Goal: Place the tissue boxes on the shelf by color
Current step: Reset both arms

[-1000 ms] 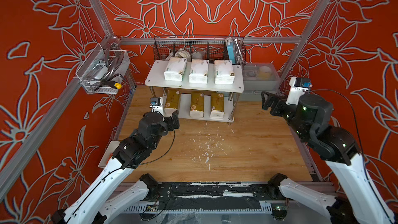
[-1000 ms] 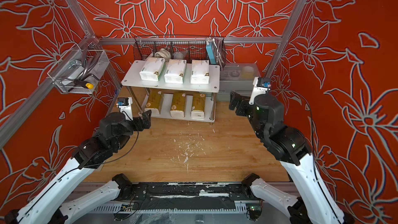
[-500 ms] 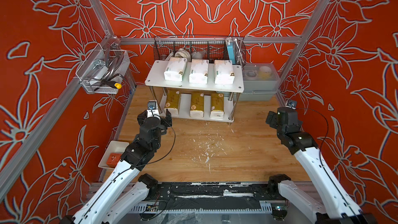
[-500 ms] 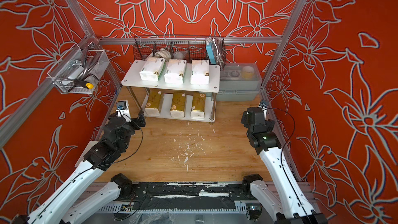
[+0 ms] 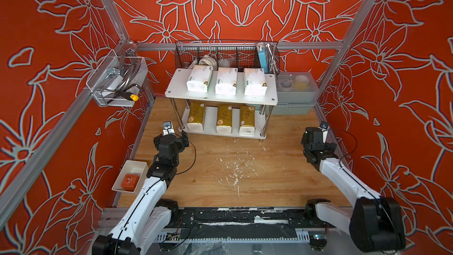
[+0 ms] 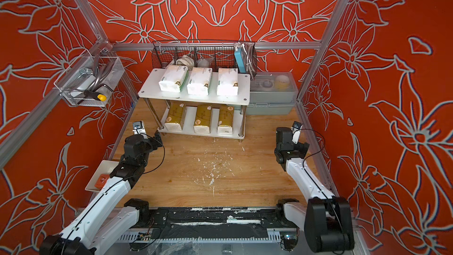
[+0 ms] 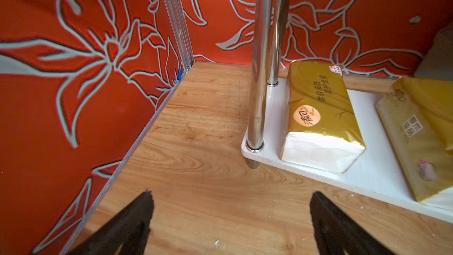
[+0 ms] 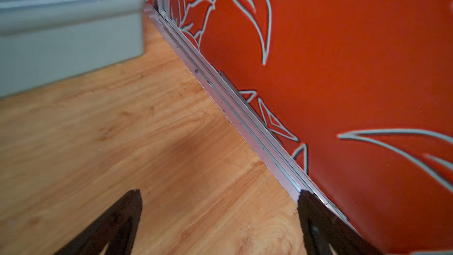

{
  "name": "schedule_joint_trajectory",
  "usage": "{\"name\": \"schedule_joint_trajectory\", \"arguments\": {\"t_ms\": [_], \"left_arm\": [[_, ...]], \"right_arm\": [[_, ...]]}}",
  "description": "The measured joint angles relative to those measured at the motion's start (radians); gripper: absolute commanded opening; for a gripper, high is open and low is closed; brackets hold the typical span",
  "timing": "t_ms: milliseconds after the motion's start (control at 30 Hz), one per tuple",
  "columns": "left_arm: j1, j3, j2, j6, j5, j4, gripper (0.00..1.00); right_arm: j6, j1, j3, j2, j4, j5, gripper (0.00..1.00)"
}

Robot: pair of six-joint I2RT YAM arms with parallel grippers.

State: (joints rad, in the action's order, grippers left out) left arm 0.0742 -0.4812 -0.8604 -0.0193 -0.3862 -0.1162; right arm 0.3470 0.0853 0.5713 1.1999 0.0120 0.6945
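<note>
I see three white tissue boxes (image 5: 225,84) on the top board of the shelf (image 5: 174,83) and three gold tissue boxes (image 5: 224,118) on its lower board, their back ends hidden beneath the top one. My left gripper (image 7: 231,195) hangs spread and empty off the shelf's front left corner, its wrist view cutting off one gold pack. My right gripper (image 8: 218,192), equally slack and empty, sits by the right edge of the desk (image 8: 122,155).

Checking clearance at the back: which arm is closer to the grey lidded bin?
Right. The right fingers are in front of the grey bin, by the side wall; the left fingers are across the shelf, at its far front corner.
</note>
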Motion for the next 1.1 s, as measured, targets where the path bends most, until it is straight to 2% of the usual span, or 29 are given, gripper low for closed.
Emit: {"name": "schedule_joint_trajectory", "arguments": {"t_ms": [133, 233, 333, 500, 600, 700, 1100], "left_arm": [[-0.029, 0.084, -0.108, 0.020, 0.049, -0.164, 0.99], [-0.029, 0.162, -0.179, 0.016, 0.097, -0.272, 0.99], [-0.029, 0.216, -0.258, 0.011, 0.144, -0.357, 0.98], [-0.030, 0.203, -0.422, 0.028, 0.225, -0.484, 0.98], [-0.070, 0.176, -0.534, 0.026, 0.304, -0.552, 0.98], [-0.117, 0.174, -0.553, 0.019, 0.343, -0.570, 0.98], [-0.119, 0.174, -0.554, 0.014, 0.389, -0.632, 0.98]], "right_arm": [[-0.042, 0.000, -0.095, 0.103, -0.200, 0.007, 0.99], [-0.092, 0.001, -0.177, 0.120, -0.382, -0.016, 0.99], [-0.131, 0.000, -0.205, 0.121, -0.481, -0.057, 0.97], [-0.215, -0.002, -0.176, 0.172, -0.576, -0.204, 0.99], [-0.245, -0.002, -0.168, 0.189, -0.594, -0.265, 0.99], [-0.261, -0.002, -0.168, 0.188, -0.604, -0.289, 0.99], [-0.278, -0.002, -0.168, 0.188, -0.617, -0.325, 0.99]]}}
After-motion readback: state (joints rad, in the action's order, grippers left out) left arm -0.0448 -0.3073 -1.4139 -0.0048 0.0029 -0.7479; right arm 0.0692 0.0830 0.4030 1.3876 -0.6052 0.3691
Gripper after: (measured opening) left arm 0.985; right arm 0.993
